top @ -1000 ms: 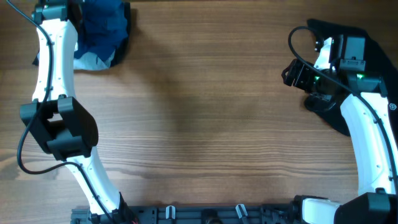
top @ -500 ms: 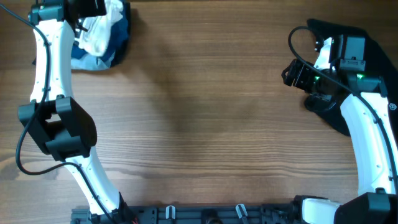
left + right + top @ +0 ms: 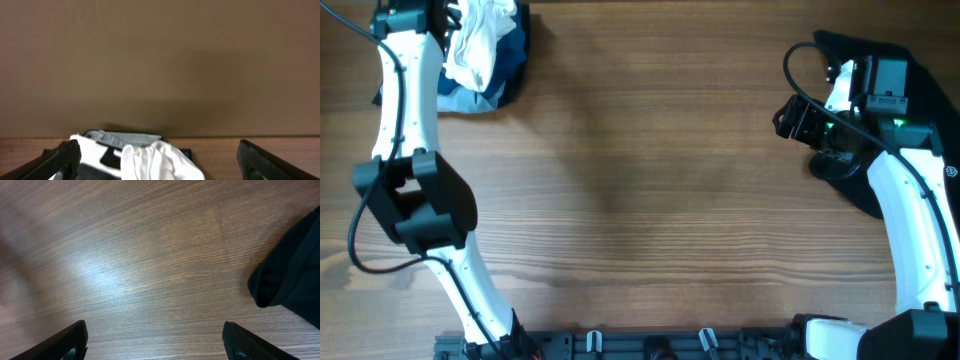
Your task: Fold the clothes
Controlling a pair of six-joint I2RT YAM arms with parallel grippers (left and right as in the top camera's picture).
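Since a second ago your left gripper has gone from closed to wide open, and the white T-shirt now shows in the overhead view where only blue cloth showed before. Left arm has moved and is still moving, right arm hasn't moved.

Current state:
- White T-shirt sits bunched in the far left corner of the table, on top of the blue shirt. Not spread, not folded.
- Left wrist view: your left gripper's fingers stand far apart with nothing pinched. The T-shirt lies lower down between them, and I can't tell whether they touch it.
- Right gripper is also spread wide over bare wood on the right side, holding nothing.
- Dark cloth lies just beside the right gripper, towards the table's right edge, apart from the fingers.
- Middle of the table shows wood only.
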